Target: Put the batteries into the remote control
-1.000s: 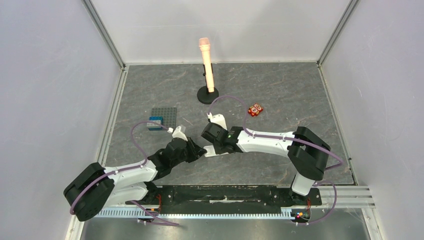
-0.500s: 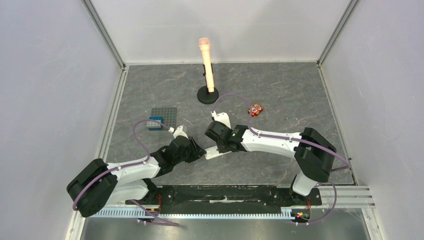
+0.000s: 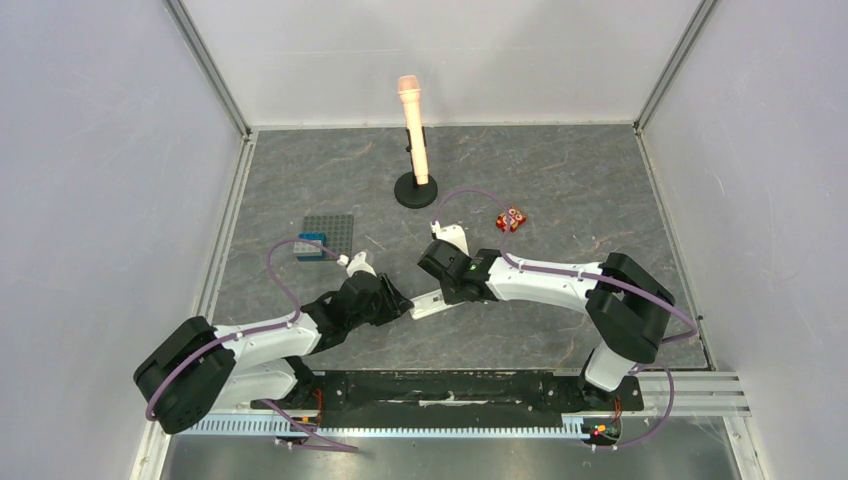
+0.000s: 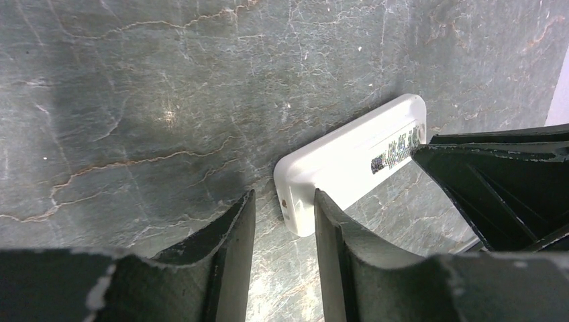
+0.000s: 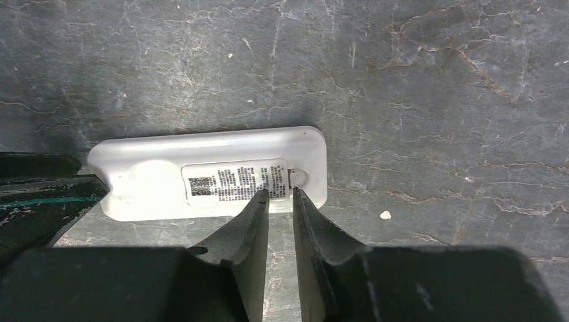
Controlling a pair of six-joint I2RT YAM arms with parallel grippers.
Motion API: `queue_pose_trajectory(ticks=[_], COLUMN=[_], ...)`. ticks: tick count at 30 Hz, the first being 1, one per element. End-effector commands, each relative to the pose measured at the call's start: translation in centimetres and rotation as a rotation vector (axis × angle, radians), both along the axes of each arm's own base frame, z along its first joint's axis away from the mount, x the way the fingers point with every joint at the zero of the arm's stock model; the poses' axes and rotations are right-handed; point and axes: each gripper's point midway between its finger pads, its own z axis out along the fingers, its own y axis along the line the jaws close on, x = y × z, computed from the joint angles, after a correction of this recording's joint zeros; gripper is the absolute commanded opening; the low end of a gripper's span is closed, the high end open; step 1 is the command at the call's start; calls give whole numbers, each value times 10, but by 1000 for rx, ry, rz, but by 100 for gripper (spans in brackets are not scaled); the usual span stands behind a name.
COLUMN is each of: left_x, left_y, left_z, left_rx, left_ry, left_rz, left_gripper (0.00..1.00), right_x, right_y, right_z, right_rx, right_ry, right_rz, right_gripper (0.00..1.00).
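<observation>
The remote control (image 5: 208, 171) is a slim white handset lying on the table with its labelled back up, also seen between the arms (image 3: 428, 303). My left gripper (image 4: 282, 194) is open. One rounded end of the remote (image 4: 355, 161) sits just ahead of its gap, with a gap to the left finger. My right gripper (image 5: 280, 191) is open by a narrow slit with nothing in it. Its tips hover over the remote's back, by the label's edge and the small latch. The batteries are out of view.
A peach microphone-shaped object on a black stand (image 3: 413, 130) rises at the back centre. A grey studded plate with a blue brick (image 3: 328, 235) lies at left. A small red block (image 3: 511, 219) lies at right. White walls enclose the table.
My left gripper's jaws have spread apart and it has sunk slightly by the remote's end. My right gripper has shifted a little right and away. The remote now shows between them on the table.
</observation>
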Motion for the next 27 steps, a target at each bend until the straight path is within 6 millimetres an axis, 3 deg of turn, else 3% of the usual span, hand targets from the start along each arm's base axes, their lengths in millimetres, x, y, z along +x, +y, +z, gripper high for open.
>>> queue_pose_trajectory(ticks=[1, 11, 27], left_x=[6, 6, 6], left_y=[-9, -23, -24], left_z=[12, 22, 15], left_rx=[-37, -104, -85], left_ry=[-21, -27, -3], left_rz=[4, -33, -31], left_gripper=[44, 49, 49], right_x=[3, -4, -1], right_y=[5, 3, -12], right_z=[0, -14, -20], right_rx=[21, 97, 5], right_ry=[-10, 61, 56], right_rz=[16, -9, 11], right_gripper=[21, 21, 26])
